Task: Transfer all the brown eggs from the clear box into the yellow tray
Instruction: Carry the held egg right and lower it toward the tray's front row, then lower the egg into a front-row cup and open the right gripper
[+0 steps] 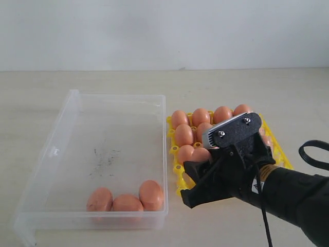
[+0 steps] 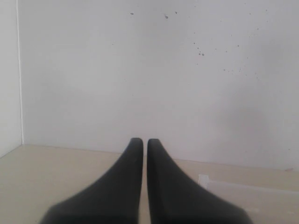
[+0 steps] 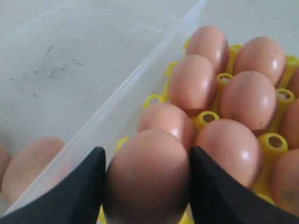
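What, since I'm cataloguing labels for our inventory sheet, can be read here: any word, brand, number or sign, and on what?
No readable text in any view.
brown eggs: no stamp visible.
yellow tray: no marking visible.
clear box: only dark smudges on its floor, not writing.
right arm: a small pale patch near the wrist, too small to read.

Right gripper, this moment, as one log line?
right gripper: holds brown egg | place: over yellow tray | clear box: three eggs remain
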Motion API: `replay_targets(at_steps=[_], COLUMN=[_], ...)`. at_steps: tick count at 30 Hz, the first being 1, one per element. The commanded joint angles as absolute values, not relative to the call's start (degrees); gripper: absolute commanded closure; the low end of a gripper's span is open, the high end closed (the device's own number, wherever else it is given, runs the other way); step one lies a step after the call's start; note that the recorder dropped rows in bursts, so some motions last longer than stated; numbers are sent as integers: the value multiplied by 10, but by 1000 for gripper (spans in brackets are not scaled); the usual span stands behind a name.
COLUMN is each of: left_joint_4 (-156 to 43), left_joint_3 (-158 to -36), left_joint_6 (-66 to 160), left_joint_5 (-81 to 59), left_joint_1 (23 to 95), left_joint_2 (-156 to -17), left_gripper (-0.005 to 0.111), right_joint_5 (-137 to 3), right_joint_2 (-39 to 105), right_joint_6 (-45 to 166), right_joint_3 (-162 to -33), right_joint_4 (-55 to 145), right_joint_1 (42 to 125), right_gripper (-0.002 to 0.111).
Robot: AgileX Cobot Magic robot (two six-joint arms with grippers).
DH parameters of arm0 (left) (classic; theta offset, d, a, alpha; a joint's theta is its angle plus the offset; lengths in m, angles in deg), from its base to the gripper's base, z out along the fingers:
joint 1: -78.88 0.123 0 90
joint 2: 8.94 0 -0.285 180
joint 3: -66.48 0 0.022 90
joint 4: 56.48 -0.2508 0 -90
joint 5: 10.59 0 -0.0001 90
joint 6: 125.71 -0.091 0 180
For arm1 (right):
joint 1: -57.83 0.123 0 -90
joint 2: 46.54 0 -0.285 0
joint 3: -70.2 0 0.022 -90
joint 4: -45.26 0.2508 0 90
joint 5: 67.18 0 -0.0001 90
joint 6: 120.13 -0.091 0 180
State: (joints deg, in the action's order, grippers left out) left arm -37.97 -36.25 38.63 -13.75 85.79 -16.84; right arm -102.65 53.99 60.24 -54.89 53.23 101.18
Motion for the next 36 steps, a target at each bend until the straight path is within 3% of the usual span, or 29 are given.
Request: replay_targets(at_steps=[1,8,24,27,32,36], left_joint_4=[-382,-382,-382,-382,-382,-382], left_joint_3=[-363,-363,-363,-363,-363,-363], left_joint_6=[383,383,383,383,383,383], left_joint_5=[-136,-136,-136,-136,-136,-136], left_joint_1=[857,857,857,857,857,857], left_joint_2=[-167,-167,-167,-167,-167,-167], left_gripper=[103,103,103,103,103,103], right_joint_5=[-981,-948,-1015,-1012,-998,-983], right_joint_2=[540,540,636,636,636,636], right_joint_6=[603,604,568,568,553,553], right_joint_3=[-586,-600,-612,-612,-612,-612], right_joint_4=[521,522,535,535,540,553], right_joint_1=[1008,1008,1007,1007,1007,1007], right_gripper=[109,109,108,94,63,60])
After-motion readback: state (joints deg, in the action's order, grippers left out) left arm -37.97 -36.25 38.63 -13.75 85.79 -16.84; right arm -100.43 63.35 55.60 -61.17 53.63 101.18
